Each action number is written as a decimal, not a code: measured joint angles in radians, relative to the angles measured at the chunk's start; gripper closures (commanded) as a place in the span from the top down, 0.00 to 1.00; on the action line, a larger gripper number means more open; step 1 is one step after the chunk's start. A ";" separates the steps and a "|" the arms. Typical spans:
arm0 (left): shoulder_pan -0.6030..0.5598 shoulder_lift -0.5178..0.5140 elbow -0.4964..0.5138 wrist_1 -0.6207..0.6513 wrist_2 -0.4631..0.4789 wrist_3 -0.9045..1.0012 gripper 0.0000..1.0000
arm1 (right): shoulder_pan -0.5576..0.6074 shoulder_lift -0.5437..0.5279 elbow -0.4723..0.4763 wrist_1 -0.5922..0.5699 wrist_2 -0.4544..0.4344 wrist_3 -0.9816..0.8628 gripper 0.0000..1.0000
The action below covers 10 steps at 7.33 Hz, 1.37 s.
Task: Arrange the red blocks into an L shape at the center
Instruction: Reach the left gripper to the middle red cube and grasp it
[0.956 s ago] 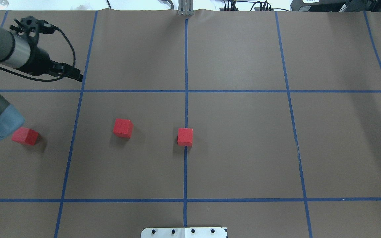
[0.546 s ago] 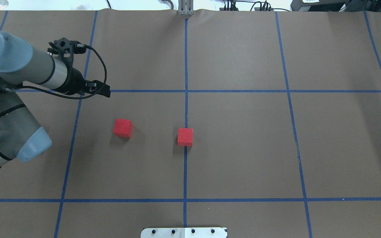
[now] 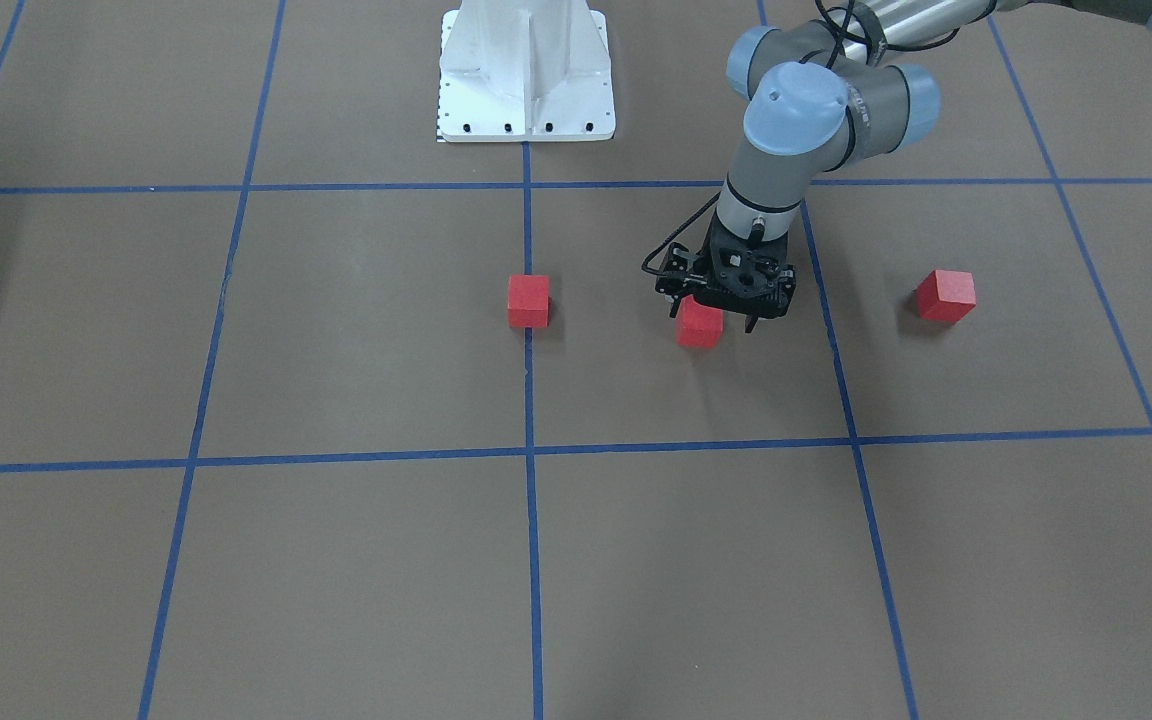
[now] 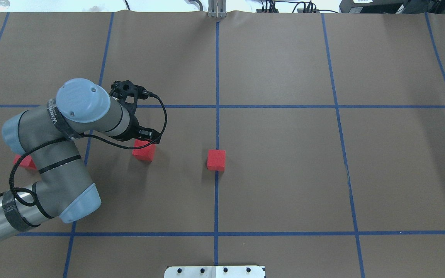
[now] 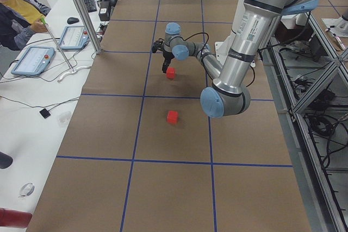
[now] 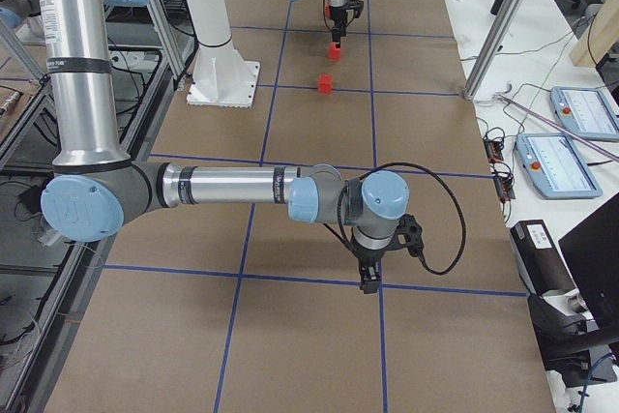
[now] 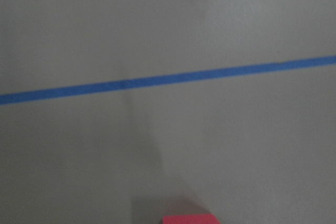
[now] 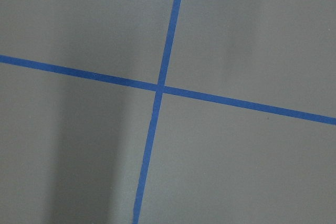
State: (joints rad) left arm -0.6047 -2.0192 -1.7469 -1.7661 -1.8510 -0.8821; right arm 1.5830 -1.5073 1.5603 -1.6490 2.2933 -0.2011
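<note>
Three red blocks lie in a row. One red block (image 4: 216,160) (image 3: 528,301) sits on the middle tape line at the center (image 4: 217,127). A second red block (image 4: 144,151) (image 3: 699,327) lies to its left. My left gripper (image 3: 712,318) (image 4: 146,136) hangs open just over this second one, a finger on either side, and its top edge (image 7: 190,219) shows at the bottom of the left wrist view. The third red block (image 4: 22,162) (image 3: 945,296) lies far left, partly behind my left arm. My right gripper (image 6: 370,282) points down far off to the right; I cannot tell its state.
Brown paper with a blue tape grid (image 4: 276,106) covers the table. The white robot base (image 3: 526,75) stands at the near middle edge. My left arm's elbow (image 4: 79,200) hangs over the left squares. A person (image 5: 19,9) sits beyond the far edge with tablets.
My left arm has swung from the table's left side to the right and towards the robot, bringing its gripper over the second block. The blocks have not moved.
</note>
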 measured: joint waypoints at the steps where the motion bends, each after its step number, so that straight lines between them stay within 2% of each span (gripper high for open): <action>1: 0.004 0.003 0.005 0.001 0.006 0.016 1.00 | 0.000 0.000 -0.001 0.000 0.000 0.000 1.00; 5: 0.025 -0.007 0.026 0.002 -0.025 -0.045 1.00 | 0.000 -0.002 -0.008 0.010 -0.001 0.000 1.00; 8: 0.039 -0.009 0.038 0.002 -0.036 -0.088 0.97 | 0.000 -0.002 -0.065 0.119 0.000 0.005 1.00; 9: 0.040 -0.009 0.038 0.002 -0.037 -0.091 0.75 | 0.000 -0.002 -0.074 0.139 0.000 0.007 1.00; 10: 0.040 -0.009 0.038 0.002 -0.038 -0.091 0.18 | 0.000 -0.002 -0.077 0.148 0.000 0.008 1.00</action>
State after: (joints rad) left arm -0.5647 -2.0279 -1.7090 -1.7641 -1.8886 -0.9732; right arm 1.5831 -1.5095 1.4833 -1.5015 2.2936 -0.1929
